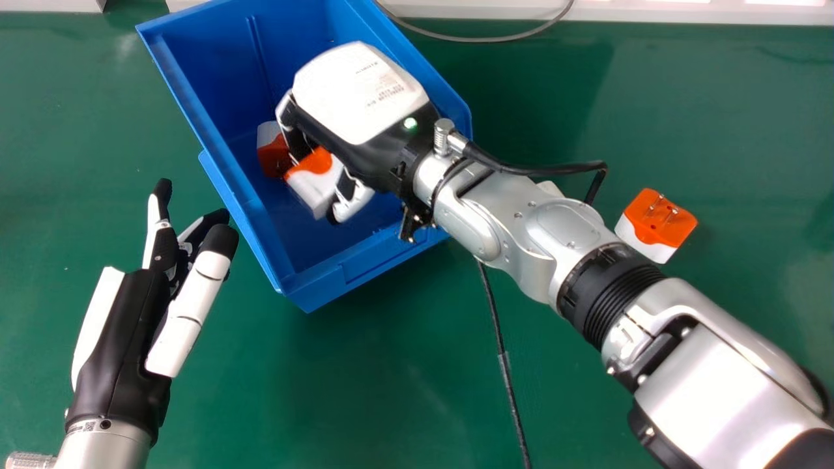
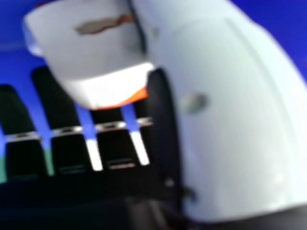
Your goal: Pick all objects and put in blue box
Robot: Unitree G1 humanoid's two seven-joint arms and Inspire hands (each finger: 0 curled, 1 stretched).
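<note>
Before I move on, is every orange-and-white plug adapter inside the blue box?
No, one orange-and-white plug adapter lies prongs up on the green table, outside the blue box.

Three orange-and-white plug adapters are counted: one adapter point(image 1: 318, 181) is held, a second adapter point(image 1: 272, 151) is seen in the box, and a third adapter point(image 1: 653, 226) is seen outside it. One blue box point(image 1: 225, 189), one green table point(image 1: 391, 391) and one grey cable point(image 1: 482, 38) are counted. Two stretches of black cable point(image 1: 504, 358) are shown; whether they are joined cannot be told.
</note>
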